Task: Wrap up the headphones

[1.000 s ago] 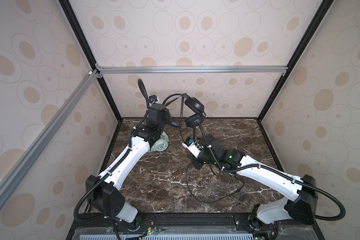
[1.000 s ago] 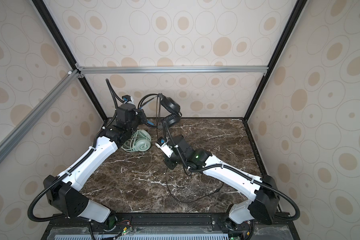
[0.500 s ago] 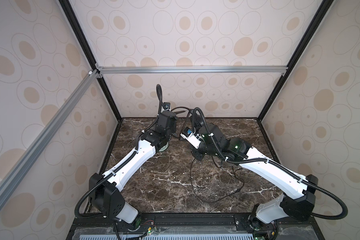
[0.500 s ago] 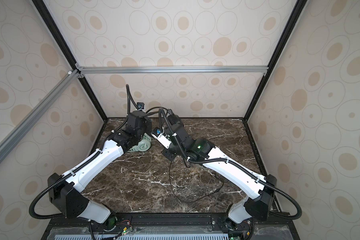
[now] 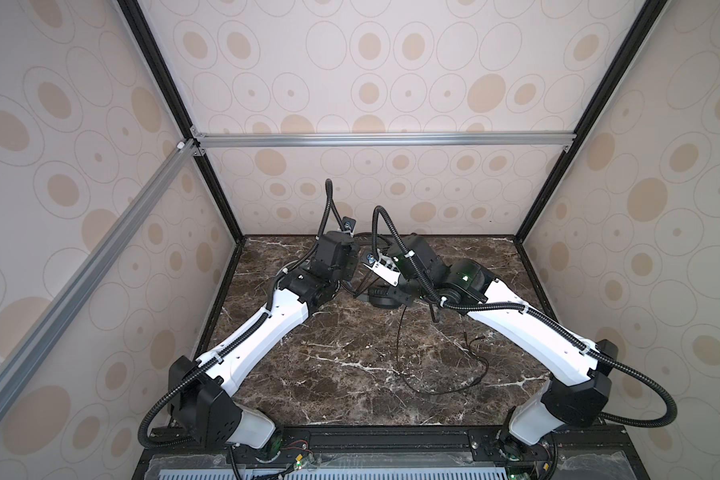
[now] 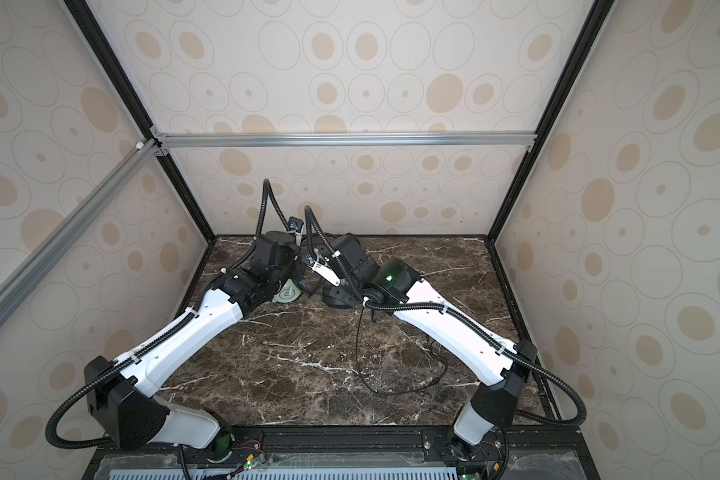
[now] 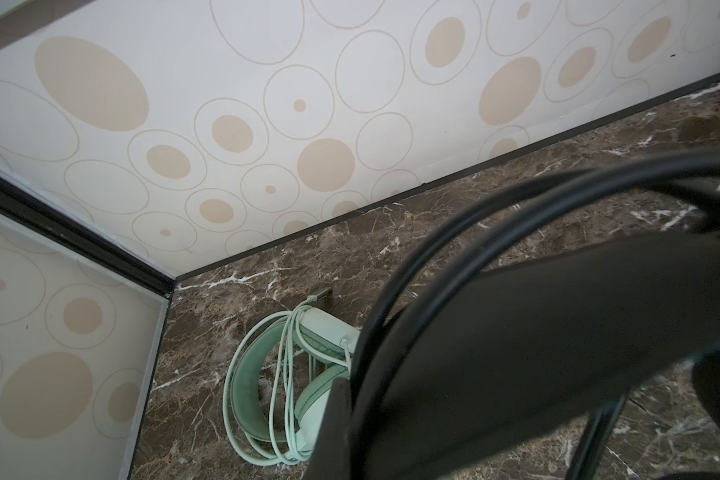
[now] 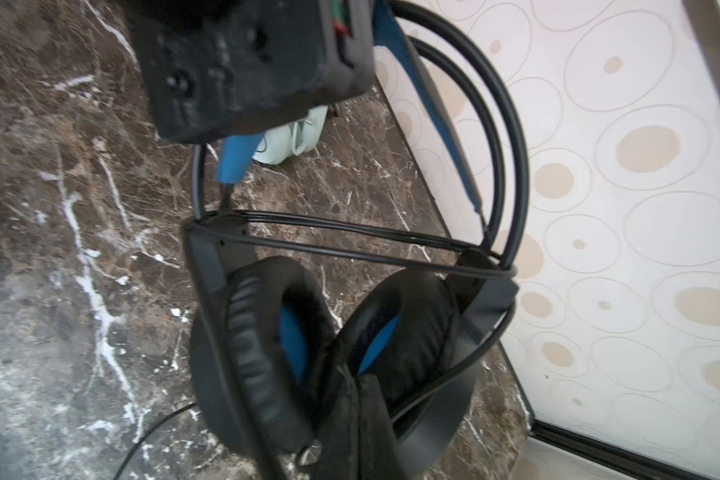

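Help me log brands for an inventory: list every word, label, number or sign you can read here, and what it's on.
No words or numbers can be read in any view.
Mint headphones: a dark swirl mark on the ear cup, with no letters to make out.
Camera on the left arm: a small blue mark, too small to read.
Black headphones: no print shows.

The black headphones (image 8: 262,332) carry blue lining; the mint-green headphones (image 7: 246,382) are plain.
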